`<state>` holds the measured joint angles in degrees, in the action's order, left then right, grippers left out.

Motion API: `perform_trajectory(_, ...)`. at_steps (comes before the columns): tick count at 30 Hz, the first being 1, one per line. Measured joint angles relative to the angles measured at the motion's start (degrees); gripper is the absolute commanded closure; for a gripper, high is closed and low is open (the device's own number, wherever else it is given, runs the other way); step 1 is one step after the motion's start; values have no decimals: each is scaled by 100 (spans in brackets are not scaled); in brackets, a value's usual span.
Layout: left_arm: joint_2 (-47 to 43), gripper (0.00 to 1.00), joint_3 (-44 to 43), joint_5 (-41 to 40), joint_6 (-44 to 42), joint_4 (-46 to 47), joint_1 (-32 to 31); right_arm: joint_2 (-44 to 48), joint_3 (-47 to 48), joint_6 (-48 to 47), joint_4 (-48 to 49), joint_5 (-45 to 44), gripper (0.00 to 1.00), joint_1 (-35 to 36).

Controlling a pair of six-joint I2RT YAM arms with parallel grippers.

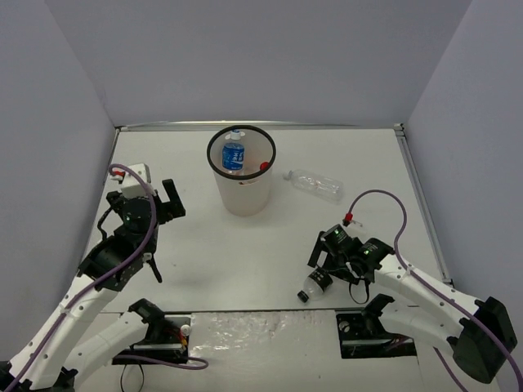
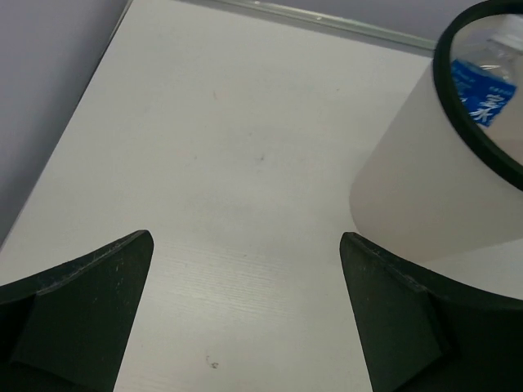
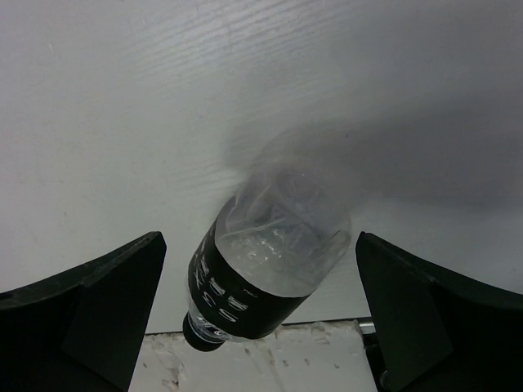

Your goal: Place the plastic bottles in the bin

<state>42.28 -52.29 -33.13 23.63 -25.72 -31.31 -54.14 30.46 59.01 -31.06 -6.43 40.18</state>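
Note:
The bin (image 1: 242, 193) stands at the back middle of the table, its black rim (image 2: 458, 106) at the right of the left wrist view. Inside it lie a blue-labelled bottle (image 1: 234, 153) (image 2: 484, 91) and a red cap (image 1: 264, 166). A plain clear bottle (image 1: 315, 184) lies to the right of the bin. A black-labelled bottle (image 1: 314, 285) (image 3: 270, 261) lies at the table's near edge, cap toward me. My right gripper (image 1: 325, 260) (image 3: 257, 245) hangs open over it, one finger on each side, not touching. My left gripper (image 1: 169, 201) (image 2: 245, 238) is open and empty, left of the bin.
Grey walls close off the table on the left, back and right. A rough white strip (image 3: 270, 363) runs just past the near edge under the black-labelled bottle's cap. Cables (image 1: 384, 200) loop over both arms.

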Motion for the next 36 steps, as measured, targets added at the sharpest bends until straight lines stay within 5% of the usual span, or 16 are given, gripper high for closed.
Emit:
perform_trajectory(5, 350, 3, 14, -244, 334, -258, 150, -250, -35, 279, 18, -16, 6, 236)
perform_trajectory(11, 220, 3, 41, -301, 527, -301, 216, -300, -252, 564, 253, -116, 59, 378)
perform_trajectory(15, 46, 3, 78, -318, 578, -323, 221, -296, -293, 608, 507, -141, 69, 448)
perform_trajectory(20, -57, 3, 112, -315, 651, -324, 244, -331, 155, 261, 463, -395, 70, 493)
perform_trajectory(28, -153, 3, 352, -166, 700, -277, 256, -816, 2589, -1362, 1135, -1532, 72, 833)
perform_trajectory(36, -163, 3, 356, -36, 705, -274, 264, -2242, 5082, -4252, 2799, -2096, 69, 862)
